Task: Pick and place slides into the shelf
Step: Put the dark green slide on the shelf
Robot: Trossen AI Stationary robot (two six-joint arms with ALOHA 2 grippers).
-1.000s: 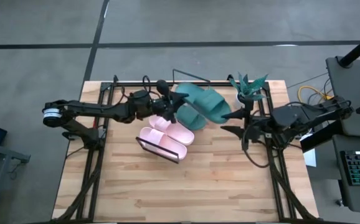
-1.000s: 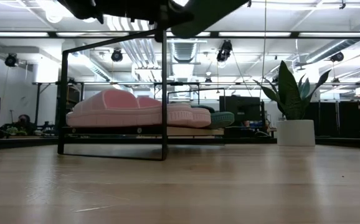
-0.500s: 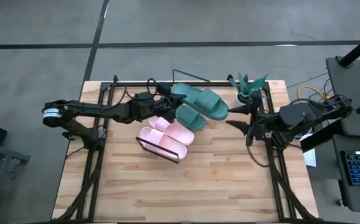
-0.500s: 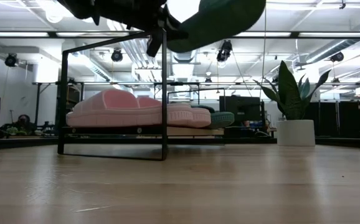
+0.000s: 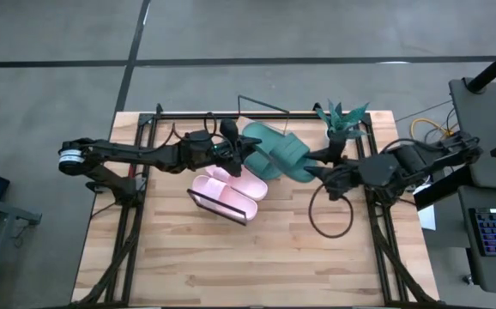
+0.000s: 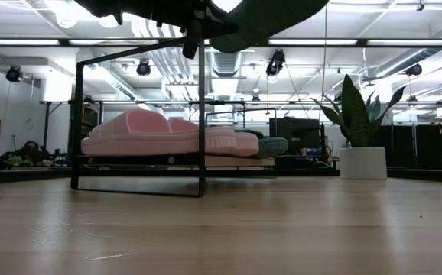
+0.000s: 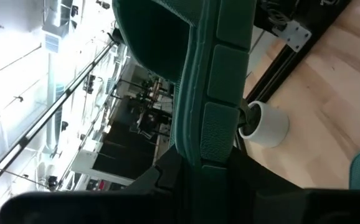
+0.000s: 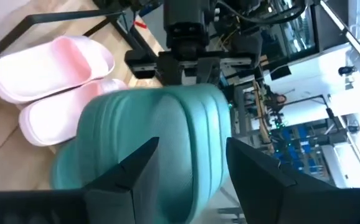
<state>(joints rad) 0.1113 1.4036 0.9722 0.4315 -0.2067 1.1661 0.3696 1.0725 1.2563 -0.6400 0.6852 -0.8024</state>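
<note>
My left gripper [image 5: 235,153] is shut on a dark teal slide [image 5: 274,150] held high above the shelf [image 6: 137,160]; the low view shows this slide at its top edge [image 6: 274,15]. Two pale pink slides [image 5: 226,184] lie side by side on the shelf board, and a second teal slide [image 6: 271,145] lies behind them. My right gripper [image 8: 192,143] is open. Its fingers stand on either side of the held slide's [image 8: 161,130] right end. My left gripper pinches the teal slide's left end [image 7: 198,152] between its two fingers, coming level from the table's left, along the slide. The slide is lifted clear above the shelf and turned on edge, reaching toward the right arm. My right gripper: whether its fingers [image 8: 146,158] touch the slide, I cannot tell.
A potted plant [image 5: 342,120] in a white pot [image 6: 362,162] stands at the far right corner, just behind my right gripper. A black cable loop [image 5: 329,210] hangs over the table below the right arm. The shelf's black wire frame [image 6: 202,114] rises around the board.
My right gripper has moved toward the table's left, up to the held teal slide, and its cable loop has swung out over the table. My left gripper has turned the lifted slide, whose free end now points toward the right arm.
</note>
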